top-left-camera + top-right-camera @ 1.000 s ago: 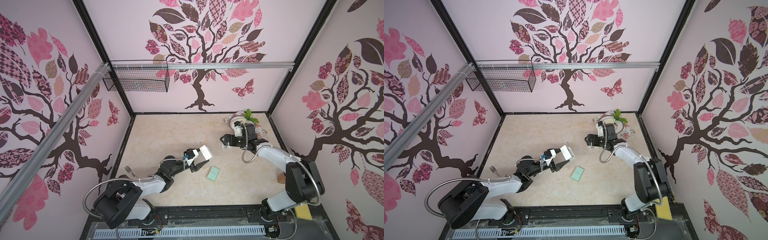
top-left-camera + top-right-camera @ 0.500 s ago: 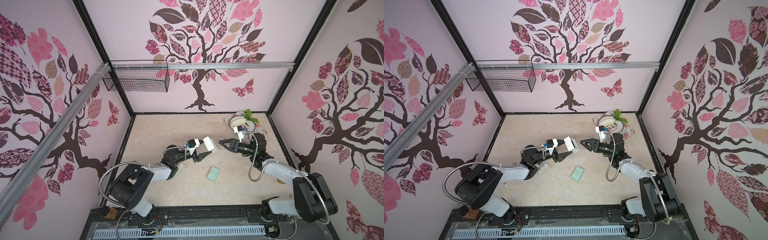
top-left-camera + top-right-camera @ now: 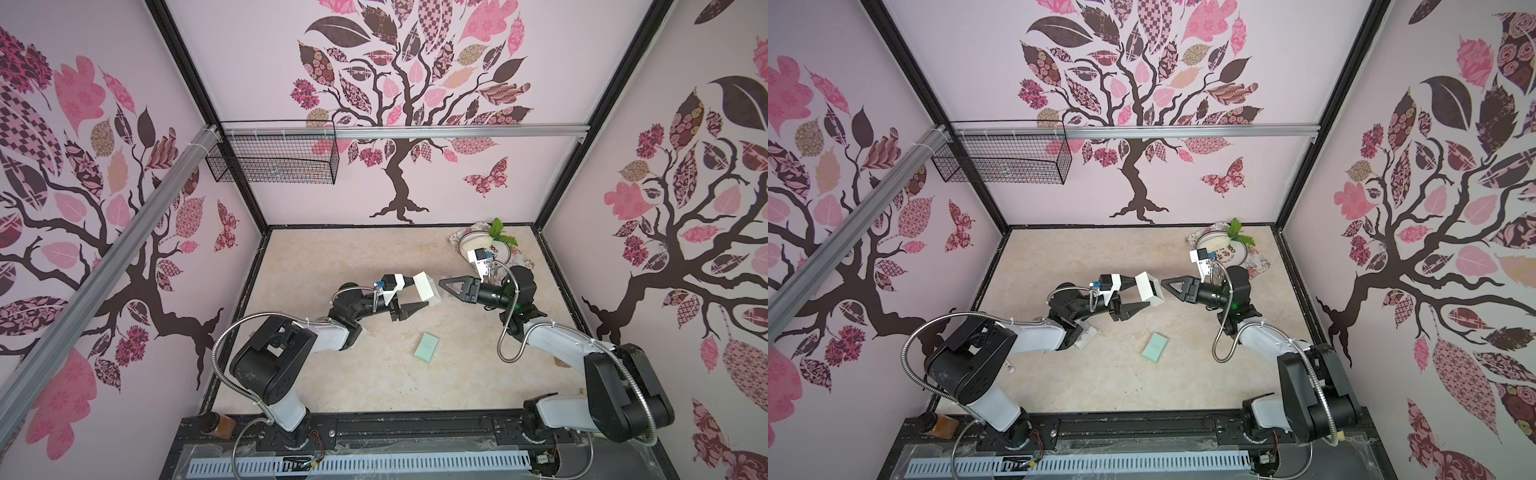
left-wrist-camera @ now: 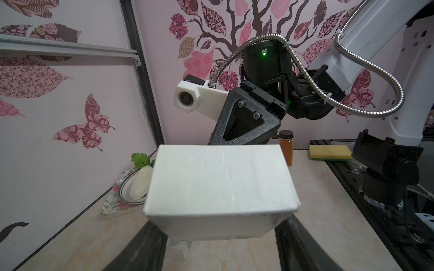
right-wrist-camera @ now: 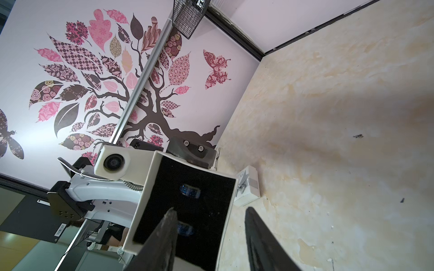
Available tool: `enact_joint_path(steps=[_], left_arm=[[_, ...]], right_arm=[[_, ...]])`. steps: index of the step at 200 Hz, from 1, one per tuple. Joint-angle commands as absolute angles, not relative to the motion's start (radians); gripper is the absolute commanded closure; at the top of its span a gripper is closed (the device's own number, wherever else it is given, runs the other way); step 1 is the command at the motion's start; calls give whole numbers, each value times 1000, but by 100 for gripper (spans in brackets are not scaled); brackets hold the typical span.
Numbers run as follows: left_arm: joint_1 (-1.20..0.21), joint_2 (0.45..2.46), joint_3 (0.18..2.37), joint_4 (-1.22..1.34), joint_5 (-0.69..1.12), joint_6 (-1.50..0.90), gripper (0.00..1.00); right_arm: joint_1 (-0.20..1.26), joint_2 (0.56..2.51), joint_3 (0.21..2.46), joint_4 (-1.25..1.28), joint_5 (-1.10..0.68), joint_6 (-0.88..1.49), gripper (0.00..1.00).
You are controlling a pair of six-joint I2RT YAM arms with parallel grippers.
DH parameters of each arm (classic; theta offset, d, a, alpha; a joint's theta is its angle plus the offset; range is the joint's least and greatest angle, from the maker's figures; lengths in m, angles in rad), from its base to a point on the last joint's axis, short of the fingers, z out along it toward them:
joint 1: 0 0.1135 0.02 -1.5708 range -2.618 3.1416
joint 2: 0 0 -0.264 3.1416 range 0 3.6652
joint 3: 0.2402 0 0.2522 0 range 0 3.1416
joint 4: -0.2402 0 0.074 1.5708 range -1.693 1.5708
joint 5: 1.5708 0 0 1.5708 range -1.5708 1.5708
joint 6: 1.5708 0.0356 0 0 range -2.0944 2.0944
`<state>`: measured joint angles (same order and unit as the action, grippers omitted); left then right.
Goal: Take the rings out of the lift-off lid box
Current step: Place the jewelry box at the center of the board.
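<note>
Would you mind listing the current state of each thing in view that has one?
white box: lidless, held off the table, tipped sideways, mouth facing the right pincer.
left pincer: shut on the white box.
right pincer: jaws apart, empty, at the box mouth.
rings: two glints show inside the box.
spice jar: capped, upright.
mint-green flat box: lying on the table.

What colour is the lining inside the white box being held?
Black; the box lining shows best in the right wrist view.
</note>
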<state>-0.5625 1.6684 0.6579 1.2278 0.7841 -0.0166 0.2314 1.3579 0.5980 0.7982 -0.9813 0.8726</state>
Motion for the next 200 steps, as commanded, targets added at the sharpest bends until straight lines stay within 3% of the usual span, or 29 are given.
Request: enact_joint_path(steps=[1,86,118,162,174,188,200], left_arm=[[-560,1670,705,1255,809,-27,43],[-574,1684,733,1240,824,-26,43],[-581,1681,741,1228,822,-15,43],[-586,1679,742,1221,821,-11,43],[-587,1675,736,1221,819,-10,43],[-586,1655,715,1212,802,-3,39],[-584,1618,683,1184,769,5,29]], right_arm=[[232,1388,604,830,-979,957,52],[260,1405,604,838,-992,968,63],[272,1415,599,842,-987,971,74],[273,1407,597,848,-981,982,100],[273,1394,603,826,-972,970,100],[273,1374,618,756,-951,926,100],[273,1354,641,663,-922,866,100]])
